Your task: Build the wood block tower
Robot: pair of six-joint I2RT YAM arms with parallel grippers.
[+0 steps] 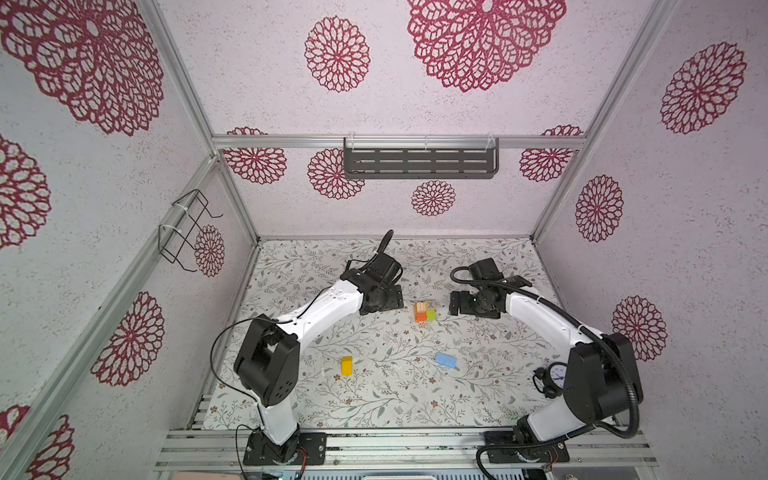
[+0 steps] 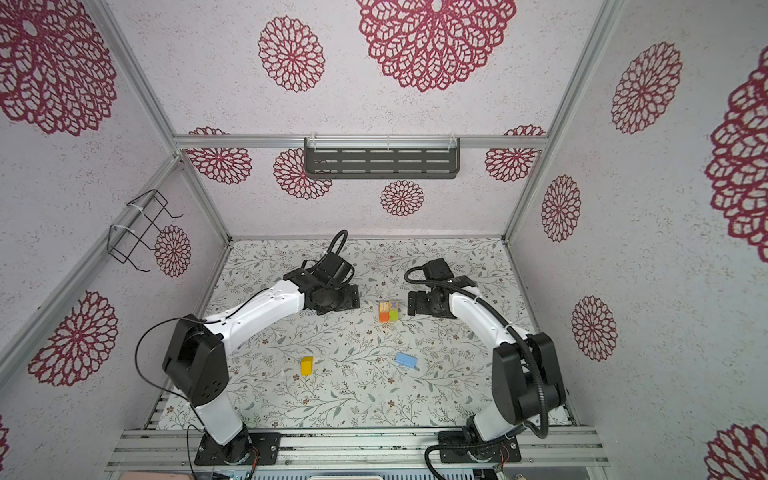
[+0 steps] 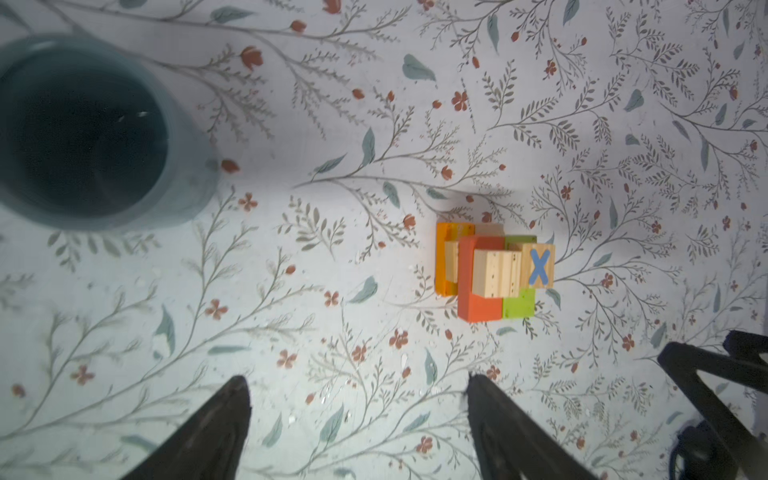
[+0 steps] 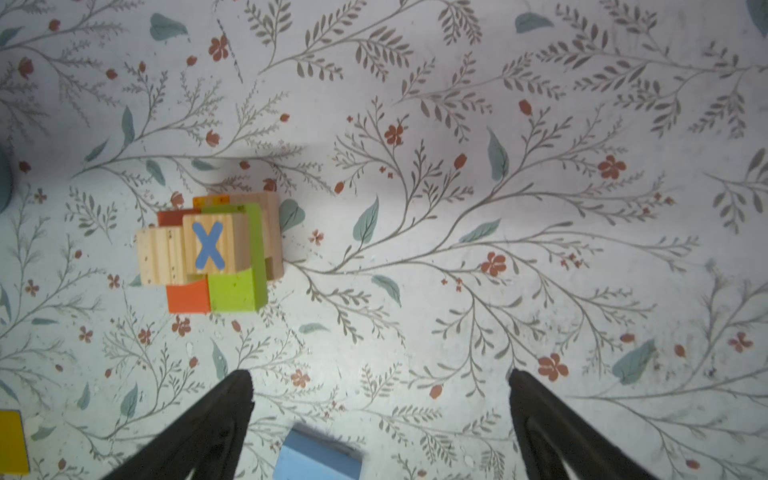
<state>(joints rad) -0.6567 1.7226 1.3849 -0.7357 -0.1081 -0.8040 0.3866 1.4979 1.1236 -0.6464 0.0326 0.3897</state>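
Note:
The tower (image 1: 425,311) (image 2: 389,311) stands mid-table between my two wrists. It is a low stack with orange, red-orange and green blocks below, and a grooved natural cube and a blue-X cube (image 3: 538,266) (image 4: 210,247) on top. A yellow block (image 1: 346,365) (image 2: 306,365) lies loose at the front left, and a blue block (image 1: 446,360) (image 2: 406,360) at the front right. My left gripper (image 3: 357,380) is open and empty, above bare table beside the tower (image 3: 482,303). My right gripper (image 4: 379,374) is open and empty too, and the blue block (image 4: 318,457) lies on the table in front of it.
A teal cup (image 3: 83,133) stands near the left gripper; my left arm hides it in both top views. A black alarm clock (image 1: 552,378) sits behind my right arm's elbow. The right gripper's fingers (image 3: 706,374) show in the left wrist view.

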